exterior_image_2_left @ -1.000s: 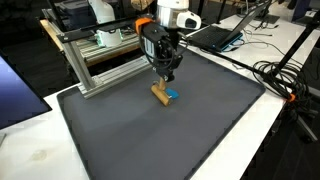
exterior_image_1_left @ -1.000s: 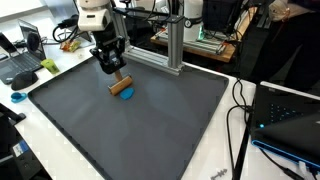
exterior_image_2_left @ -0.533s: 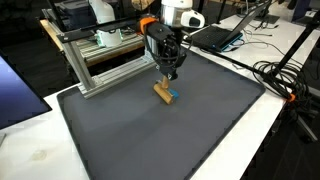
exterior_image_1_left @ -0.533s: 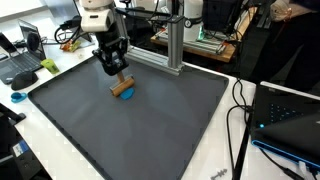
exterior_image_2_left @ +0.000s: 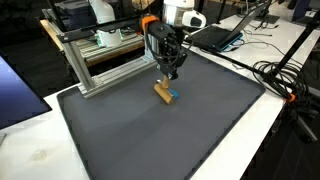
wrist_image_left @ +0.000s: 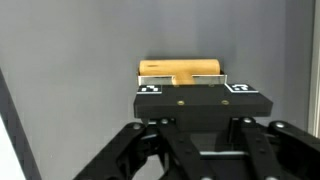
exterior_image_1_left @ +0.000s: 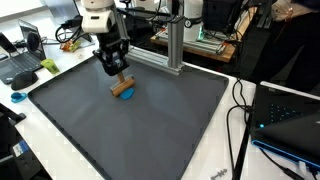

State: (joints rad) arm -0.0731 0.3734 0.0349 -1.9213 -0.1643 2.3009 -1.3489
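Note:
A wooden piece (exterior_image_1_left: 120, 86) (exterior_image_2_left: 161, 92) hangs tilted at the tips of my gripper (exterior_image_1_left: 118, 76) (exterior_image_2_left: 166, 79), which is shut on its upper end. The piece's lower end rests on or just over a small blue object (exterior_image_1_left: 127, 96) (exterior_image_2_left: 172, 97) lying on the dark mat (exterior_image_1_left: 150, 130) (exterior_image_2_left: 150, 130). Whether piece and blue object touch, I cannot tell. In the wrist view the wooden piece (wrist_image_left: 181, 70) lies crosswise just beyond the gripper (wrist_image_left: 187, 86), and the blue object is hidden.
An aluminium frame (exterior_image_1_left: 175, 40) (exterior_image_2_left: 100, 60) stands at the mat's back edge, close behind the gripper. Laptops (exterior_image_1_left: 20, 60) (exterior_image_2_left: 215, 35) and cables (exterior_image_1_left: 240, 110) (exterior_image_2_left: 285, 75) lie on the white table around the mat.
The gripper and the wooden piece have shifted very slightly over the blue object. The grip has not changed.

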